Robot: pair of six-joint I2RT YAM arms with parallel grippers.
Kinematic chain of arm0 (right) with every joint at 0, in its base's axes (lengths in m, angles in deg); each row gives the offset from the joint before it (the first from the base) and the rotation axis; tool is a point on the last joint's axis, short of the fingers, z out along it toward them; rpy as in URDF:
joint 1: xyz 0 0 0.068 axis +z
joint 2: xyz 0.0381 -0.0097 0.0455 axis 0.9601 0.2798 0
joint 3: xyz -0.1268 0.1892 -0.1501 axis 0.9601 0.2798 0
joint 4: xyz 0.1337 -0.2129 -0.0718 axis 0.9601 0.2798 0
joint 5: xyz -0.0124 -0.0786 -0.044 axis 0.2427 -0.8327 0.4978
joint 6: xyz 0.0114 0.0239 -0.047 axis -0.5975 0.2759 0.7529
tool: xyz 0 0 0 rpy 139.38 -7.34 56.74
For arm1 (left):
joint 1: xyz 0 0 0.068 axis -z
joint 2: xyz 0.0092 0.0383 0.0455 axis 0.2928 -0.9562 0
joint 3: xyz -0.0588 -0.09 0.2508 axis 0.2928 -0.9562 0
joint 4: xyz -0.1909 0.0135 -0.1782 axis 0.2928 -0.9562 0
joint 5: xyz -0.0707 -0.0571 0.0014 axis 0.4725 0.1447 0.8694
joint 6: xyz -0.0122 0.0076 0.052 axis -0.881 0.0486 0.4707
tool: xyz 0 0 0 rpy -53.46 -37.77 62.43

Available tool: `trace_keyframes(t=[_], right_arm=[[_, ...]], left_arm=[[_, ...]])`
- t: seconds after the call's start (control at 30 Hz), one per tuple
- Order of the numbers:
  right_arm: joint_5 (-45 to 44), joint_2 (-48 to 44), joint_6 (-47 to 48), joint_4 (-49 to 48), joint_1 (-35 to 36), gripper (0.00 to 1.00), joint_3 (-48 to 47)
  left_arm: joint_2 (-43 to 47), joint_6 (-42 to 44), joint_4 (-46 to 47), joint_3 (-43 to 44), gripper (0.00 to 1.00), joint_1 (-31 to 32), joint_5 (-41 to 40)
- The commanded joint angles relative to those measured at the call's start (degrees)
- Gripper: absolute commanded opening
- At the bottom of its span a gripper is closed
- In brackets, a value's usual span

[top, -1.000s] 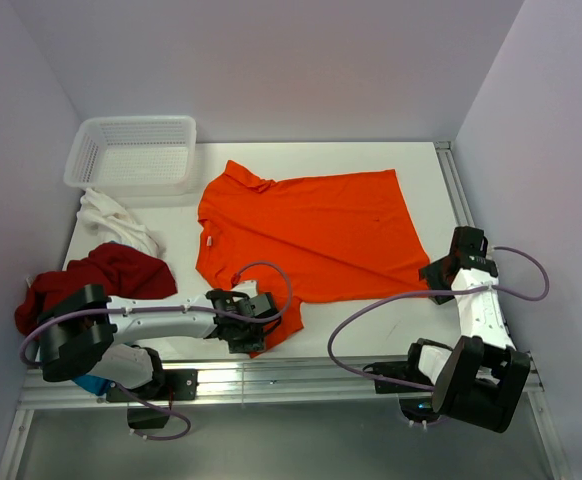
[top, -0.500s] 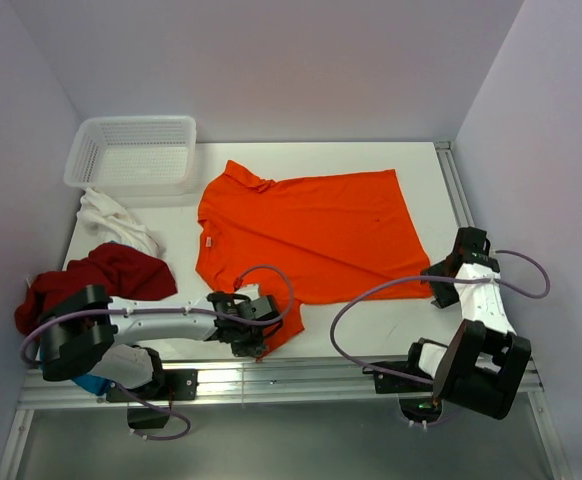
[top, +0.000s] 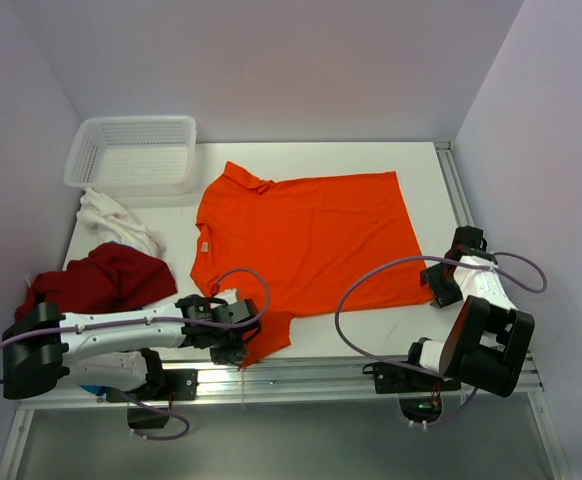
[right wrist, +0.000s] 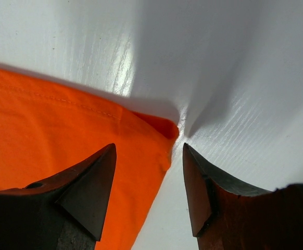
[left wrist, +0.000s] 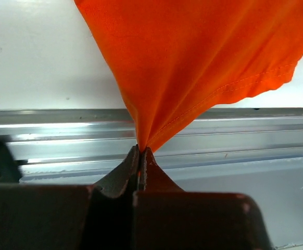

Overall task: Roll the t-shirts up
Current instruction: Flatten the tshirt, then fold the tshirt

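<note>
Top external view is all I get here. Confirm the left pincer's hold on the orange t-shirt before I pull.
Observer: The left wrist view shows the left pincer shut on a pinch of the orange t-shirt, with the cloth fanning out from its tips.
Operator: Say which part it holds.
Observer: A fold close to an edge. The stitched hem runs off to the right of the tips in that view.
Operator: Now give me the right pincer.
Observer: The right wrist view shows the right pincer open. The shirt's hem corner lies on the table just ahead of the gap between its tips, not gripped.
</note>
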Motion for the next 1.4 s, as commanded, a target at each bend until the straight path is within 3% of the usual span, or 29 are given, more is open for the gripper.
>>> trace_keyframes(t=[0.0, 0.3, 0.93, 0.97, 1.0, 1.03, 1.17, 1.2, 1.27, 1.3, 1.37], right_arm=[[-1.81, -0.13, -0.79, -1.35, -0.51, 0.61, -0.51], [-4.97, -0.93, -0.34, 0.58, -2.00, 0.63, -1.04], [-1.11, 1.79, -1.31, -3.98, -2.18, 0.61, 4.06], [-1.37, 1.88, -1.31, -4.25, -2.18, 0.59, 4.06], [-1.55, 2.14, -1.31, -4.34, -2.18, 0.47, 3.97], [-1.63, 2.41, -1.40, -4.51, -2.18, 0.42, 4.15], [-1.55, 3.90, -1.32, -4.34, -2.09, 0.35, 3.80], [-1.55, 4.60, -1.05, -4.16, -2.09, 0.23, 3.45], [-1.90, 5.13, -0.79, -3.37, -2.09, 0.14, 2.48], [-2.07, 5.31, -0.61, -3.11, -2.09, 0.00, 2.30], [-2.51, 5.31, -0.61, -2.23, -2.09, 0.00, 1.86]], left_arm=[[0.51, -1.27, -2.93, 0.07, 0.00, 0.32, 0.93], [-1.52, -1.44, -0.49, -0.88, 0.00, 0.32, 1.54], [-2.12, -0.74, 2.25, -2.04, 0.00, -0.21, 2.43], [-2.47, -0.57, 1.81, -0.90, 0.00, -0.21, 2.08], [-3.35, -0.39, 1.20, -0.45, 0.00, -0.21, 1.90], [-3.70, -0.13, 0.93, 0.07, 0.00, -0.21, 1.81], [-4.76, 0.66, -0.56, 3.32, 0.00, -0.21, 1.20], [-4.85, 0.93, -1.00, 4.03, 0.00, -0.21, 0.50], [-5.20, 1.98, -3.11, 6.56, 0.00, -0.73, -0.30], [-5.55, 2.42, -3.81, 7.45, 0.00, -1.08, -0.56], [-5.82, 3.39, -6.44, 9.91, 0.00, -2.23, -1.35]])
